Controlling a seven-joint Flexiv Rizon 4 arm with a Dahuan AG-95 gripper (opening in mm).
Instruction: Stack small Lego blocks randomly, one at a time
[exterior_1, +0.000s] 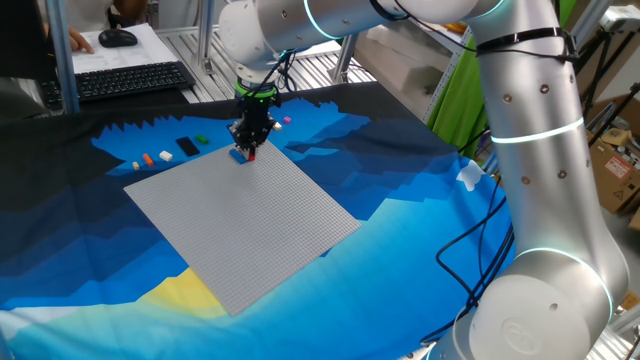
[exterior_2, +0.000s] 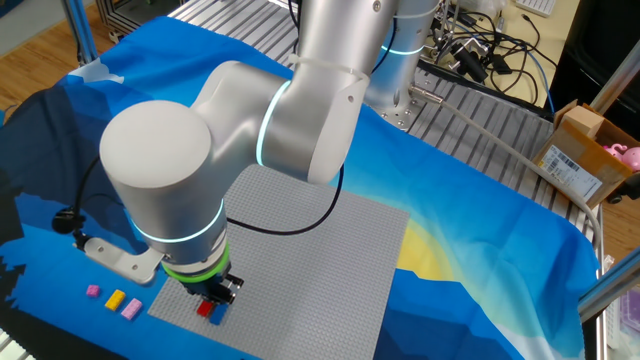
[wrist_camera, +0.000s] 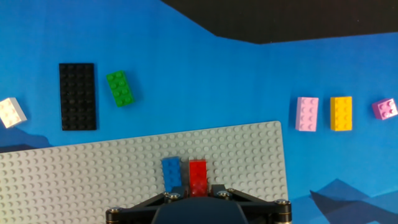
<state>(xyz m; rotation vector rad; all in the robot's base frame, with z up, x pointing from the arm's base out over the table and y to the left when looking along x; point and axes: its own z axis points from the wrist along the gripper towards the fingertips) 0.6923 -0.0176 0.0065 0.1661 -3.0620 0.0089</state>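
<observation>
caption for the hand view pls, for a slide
Gripper above a red brick beside a blue brick on the grey baseplate, loose bricks on the blue cloth beyond.

You are looking at a small red studded plastic brick (wrist_camera: 198, 176) and a small blue one (wrist_camera: 171, 173) sitting side by side near the baseplate's corner. Beyond its edge, green (wrist_camera: 120, 88) and white (wrist_camera: 11, 112) bricks are lying on one side; pale pink (wrist_camera: 306, 114), yellow (wrist_camera: 341, 113) and purple-pink (wrist_camera: 385, 109) bricks are lining up on the other.
</observation>
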